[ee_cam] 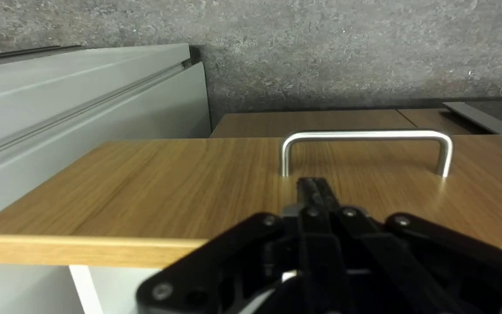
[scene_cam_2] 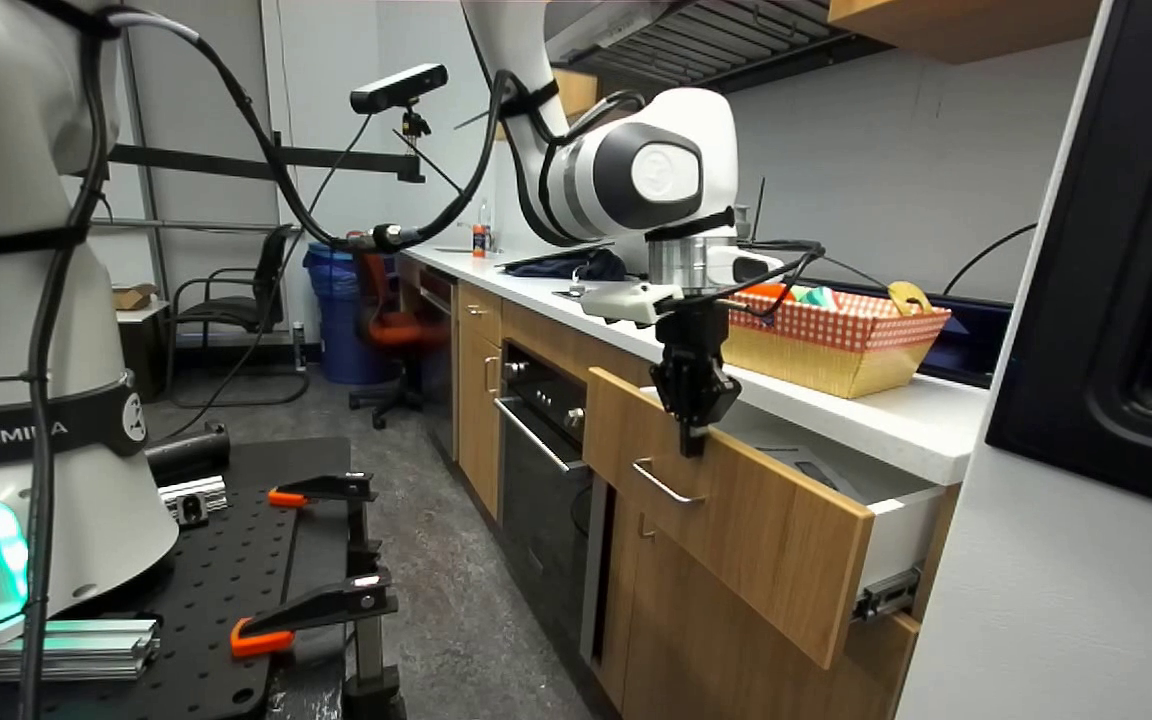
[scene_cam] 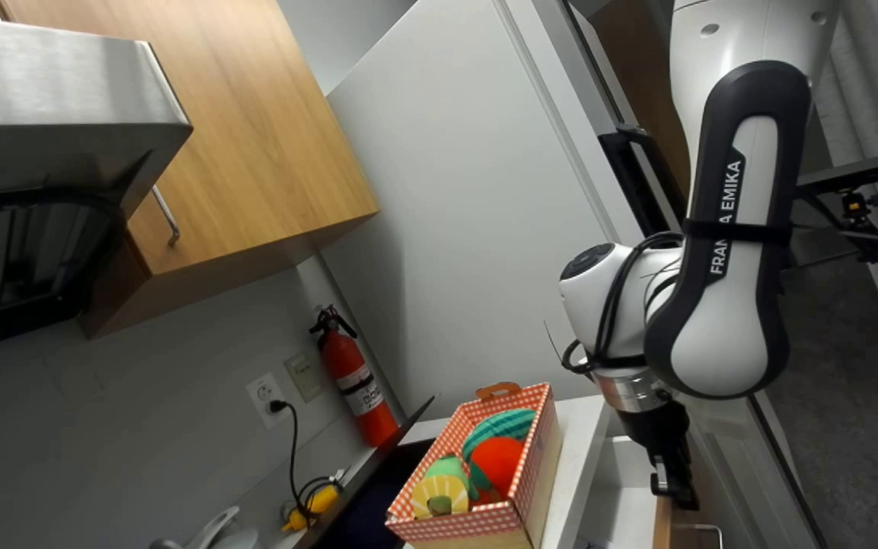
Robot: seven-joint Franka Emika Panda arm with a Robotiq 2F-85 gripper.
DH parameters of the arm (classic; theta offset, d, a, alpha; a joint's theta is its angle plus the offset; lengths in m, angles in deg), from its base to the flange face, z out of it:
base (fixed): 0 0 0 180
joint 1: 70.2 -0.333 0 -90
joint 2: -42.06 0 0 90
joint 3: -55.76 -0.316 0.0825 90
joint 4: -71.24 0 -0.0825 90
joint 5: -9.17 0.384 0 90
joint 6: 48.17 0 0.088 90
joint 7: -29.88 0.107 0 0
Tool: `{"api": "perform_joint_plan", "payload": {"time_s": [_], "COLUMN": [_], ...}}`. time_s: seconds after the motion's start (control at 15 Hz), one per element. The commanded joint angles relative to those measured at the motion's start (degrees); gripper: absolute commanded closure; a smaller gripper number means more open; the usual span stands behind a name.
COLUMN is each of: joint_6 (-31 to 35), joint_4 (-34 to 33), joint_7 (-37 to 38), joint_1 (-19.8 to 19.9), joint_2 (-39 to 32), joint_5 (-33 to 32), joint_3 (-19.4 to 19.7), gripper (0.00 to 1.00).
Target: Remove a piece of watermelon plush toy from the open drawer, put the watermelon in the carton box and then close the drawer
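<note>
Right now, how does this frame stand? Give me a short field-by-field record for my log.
Gripper: shut, tips beyond the drawer's outer face; contact can't be told
Drawer: open, wood front, white inside
Handle: metal bar, not gripped
Carton box: open-topped, on the white counter
Watermelon plush toy: in the box, green-striped rind showing
Yellow toy: also in the box
Left to do: close the drawer, probably by pushing its front
</note>
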Motion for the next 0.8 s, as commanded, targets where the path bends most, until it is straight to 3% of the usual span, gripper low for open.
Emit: {"api": "perform_joint_plan", "payload": {"time_s": [0.0, 0.73], "joint_6": [3.3, 8.1], "joint_4": [-2.99, -5.46], "joint_7": [-1.73, -1.63], "joint_1": [-0.43, -0.94], "joint_2": [-3.38, -5.35], "joint_5": [0.54, 1.01], "joint_3": [1.08, 1.72], "gripper": [1.0, 1.0]}}
